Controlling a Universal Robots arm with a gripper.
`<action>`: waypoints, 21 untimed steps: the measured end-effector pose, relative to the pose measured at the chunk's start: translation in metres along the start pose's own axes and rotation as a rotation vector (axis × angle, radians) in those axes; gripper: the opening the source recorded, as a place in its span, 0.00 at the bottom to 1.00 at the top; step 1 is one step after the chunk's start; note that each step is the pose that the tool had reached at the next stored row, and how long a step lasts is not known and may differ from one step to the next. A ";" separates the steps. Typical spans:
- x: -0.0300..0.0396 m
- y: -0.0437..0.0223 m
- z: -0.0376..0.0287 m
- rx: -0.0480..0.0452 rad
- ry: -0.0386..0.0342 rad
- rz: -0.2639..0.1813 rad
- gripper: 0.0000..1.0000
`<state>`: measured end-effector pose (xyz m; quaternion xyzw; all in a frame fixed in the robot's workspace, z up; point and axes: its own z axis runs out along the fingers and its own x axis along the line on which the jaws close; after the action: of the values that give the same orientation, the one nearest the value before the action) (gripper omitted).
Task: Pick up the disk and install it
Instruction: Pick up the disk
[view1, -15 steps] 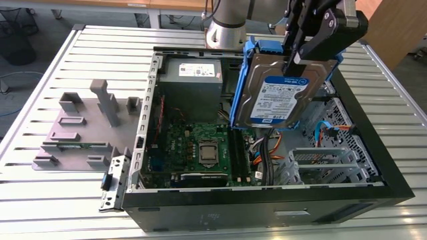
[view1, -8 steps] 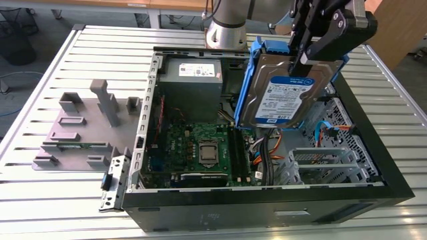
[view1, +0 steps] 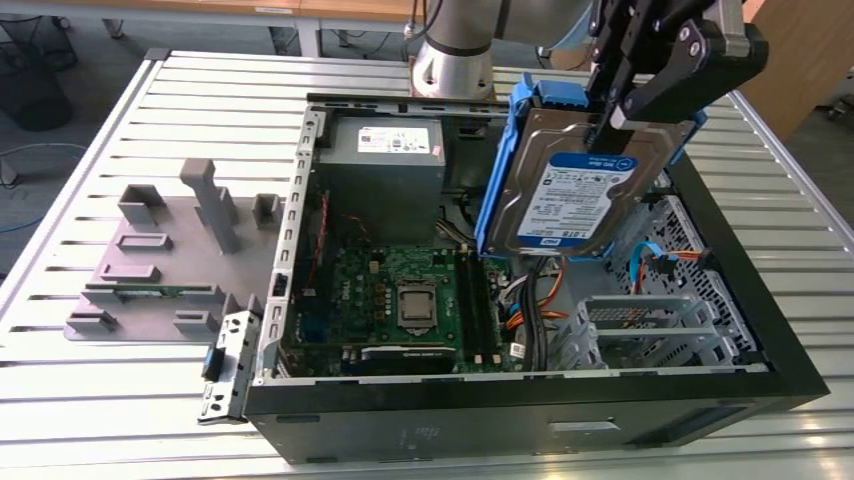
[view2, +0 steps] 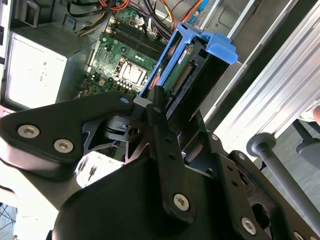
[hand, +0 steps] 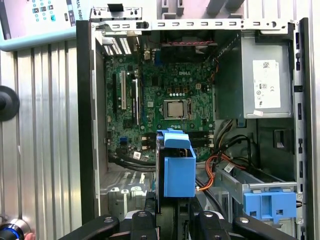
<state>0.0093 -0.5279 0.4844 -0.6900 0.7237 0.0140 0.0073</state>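
The disk (view1: 574, 195), in the tool (view1: 622, 122), hangs over the case (view1: 467, 420) housing a motherboard (view1: 387, 285).

Not much legible print here tbh. The disk (view1: 567, 185) carries a white-and-blue label (view1: 581, 205), but its lines are too tiny to make out. The grey power supply (hand: 265, 50) has a white sticker (hand: 266, 84) with small marks, equally unreadable. The lettering on the motherboard (hand: 165, 90) is just white specks, apart from a DELL logo
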 end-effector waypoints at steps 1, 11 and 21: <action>0.0000 -0.0007 0.0000 0.0000 0.0000 0.000 0.35; -0.0003 -0.0065 0.0000 0.0000 0.0000 0.000 0.35; -0.0006 -0.0119 -0.0001 0.0000 -0.0001 0.000 0.35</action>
<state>0.0212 -0.5279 0.4844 -0.6899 0.7237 0.0140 0.0073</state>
